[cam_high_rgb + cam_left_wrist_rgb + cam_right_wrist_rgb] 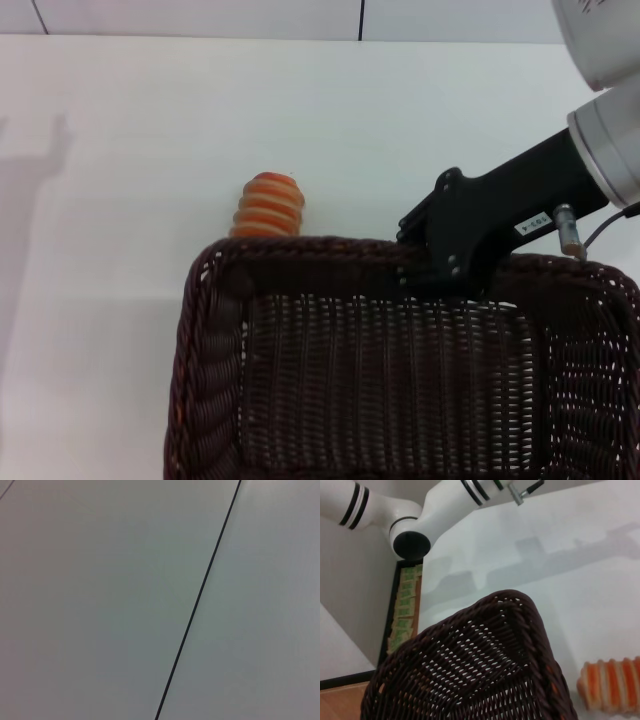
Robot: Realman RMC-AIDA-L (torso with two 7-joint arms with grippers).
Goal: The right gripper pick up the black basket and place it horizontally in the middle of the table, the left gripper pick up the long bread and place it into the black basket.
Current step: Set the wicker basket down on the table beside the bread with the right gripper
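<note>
Nearest you, the black basket [400, 380] fills the lower head view above the table [120, 200], with the right gripper [425, 262] clamped on its far rim. Your long bread [267, 206] lies just beyond the basket's far left corner, and the left gripper is out of sight.

Beyond my white tabletop [150, 130] stands a pale panelled wall [200, 15] with dark seams; wooden floor [340, 702] lies below.

Small white label [531, 222] on right pincer [432, 262] body; print too small to read.
</note>
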